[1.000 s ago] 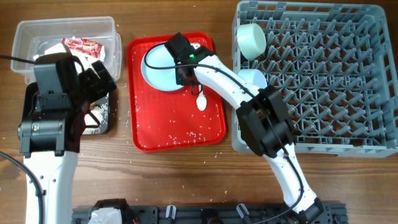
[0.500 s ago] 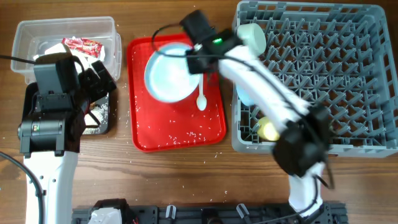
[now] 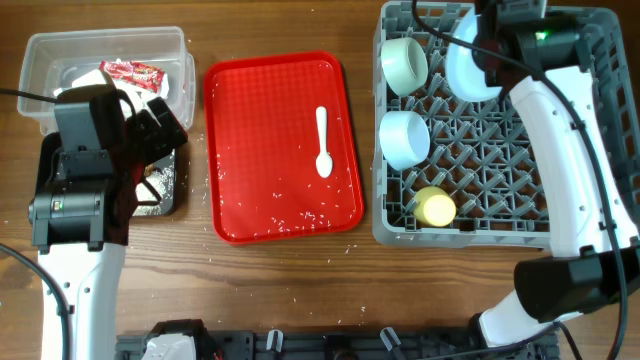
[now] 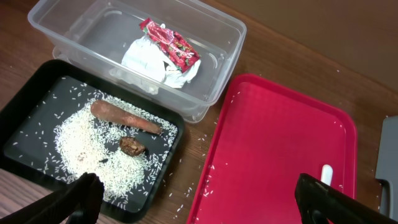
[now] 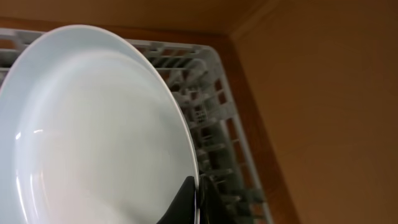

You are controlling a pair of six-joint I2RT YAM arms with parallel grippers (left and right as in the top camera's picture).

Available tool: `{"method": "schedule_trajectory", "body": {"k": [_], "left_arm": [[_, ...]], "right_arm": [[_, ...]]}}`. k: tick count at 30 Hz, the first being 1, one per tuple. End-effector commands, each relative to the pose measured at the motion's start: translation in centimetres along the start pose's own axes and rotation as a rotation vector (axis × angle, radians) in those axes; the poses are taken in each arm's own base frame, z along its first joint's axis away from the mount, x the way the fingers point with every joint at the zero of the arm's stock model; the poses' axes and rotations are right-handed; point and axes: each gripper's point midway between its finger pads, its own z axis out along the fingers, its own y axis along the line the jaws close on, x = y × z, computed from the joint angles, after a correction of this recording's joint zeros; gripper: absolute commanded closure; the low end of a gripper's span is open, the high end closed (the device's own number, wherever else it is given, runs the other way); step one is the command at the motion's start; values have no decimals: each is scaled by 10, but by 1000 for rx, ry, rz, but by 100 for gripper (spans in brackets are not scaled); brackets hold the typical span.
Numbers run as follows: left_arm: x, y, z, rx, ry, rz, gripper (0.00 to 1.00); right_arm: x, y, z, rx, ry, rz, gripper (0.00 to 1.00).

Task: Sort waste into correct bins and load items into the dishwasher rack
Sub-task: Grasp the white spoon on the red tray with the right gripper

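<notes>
The plate (image 3: 468, 68) moved from red tray (image 3: 265, 120) to rack (image 3: 560, 150).

A wrapper (image 4: 169, 42) and napkin (image 4: 149, 62) lie in the clear tub (image 4: 214, 74). Just beside it, the black tray (image 4: 25, 134) holds rice (image 4: 81, 146), a stick (image 4: 124, 116) and a lump (image 4: 132, 145). The claw (image 4: 199, 194) gapes wide over the black tray.

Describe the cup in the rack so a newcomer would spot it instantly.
Find the big grey rack right of the red tray. In its near left corner sits the cup, bright yellow, unlike the pale bowl just behind it.
</notes>
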Motion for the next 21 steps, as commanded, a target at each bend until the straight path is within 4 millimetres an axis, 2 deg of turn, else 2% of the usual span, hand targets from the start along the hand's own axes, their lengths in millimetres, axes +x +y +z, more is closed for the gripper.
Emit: {"method": "schedule_trajectory", "body": {"k": [1,3,10,14,16,17,18,19,21], "left_arm": [[-4,-2,-3,7,-14,20,0],[-4,-2,-3,7,-14,20,0],[-4,-2,-3,7,-14,20,0],[-4,-2,-3,7,-14,20,0],[-4,-2,-3,7,-14,20,0],[-4,-2,-3,7,-14,20,0],[-4,-2,-3,7,-14,20,0],[-4,-2,-3,7,-14,20,0],[-4,-2,-3,7,-14,20,0]], "right_arm": [[0,-2,23,83,22,-99,96],[-4,10,36,85,20,-137,96],[13,58,85,80,98,-238,96],[10,78,91,-10,81,-217,96],[9,93,90,-92,70,-201,89],[9,101,89,-141,74,-142,70],[10,108,86,-187,78,-109,65],[13,129,72,-350,99,-28,58],[11,132,51,-450,109,50,54]]}}
